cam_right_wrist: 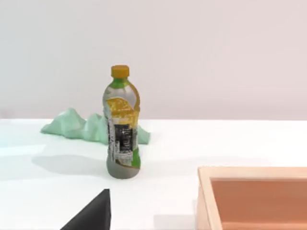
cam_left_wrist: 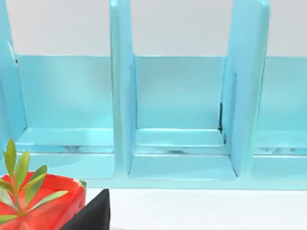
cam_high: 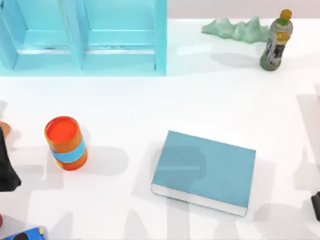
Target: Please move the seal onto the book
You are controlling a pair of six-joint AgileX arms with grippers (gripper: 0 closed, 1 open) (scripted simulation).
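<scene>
The book (cam_high: 205, 171) lies flat right of the table's centre, teal cover up, its white page edges toward the front; nothing rests on it. A small tan-orange shape (cam_high: 3, 128) sits at the far left edge, cut off by the picture, just beyond my left arm (cam_high: 6, 167); I cannot tell whether it is the seal. A dark part of my left gripper (cam_left_wrist: 92, 215) juts in at the edge of the left wrist view. My right arm (cam_high: 316, 205) is parked at the right edge, and a dark part of its gripper (cam_right_wrist: 93, 214) shows in the right wrist view.
An orange can with a blue band (cam_high: 66, 143) stands left of the book. A light-blue shelf unit (cam_high: 82, 37) fills the back left. A drink bottle (cam_high: 276, 41) and a green ridged model (cam_high: 235, 29) stand back right. A red plant pot (cam_left_wrist: 38, 203) and a wooden box (cam_right_wrist: 254, 196) sit close by.
</scene>
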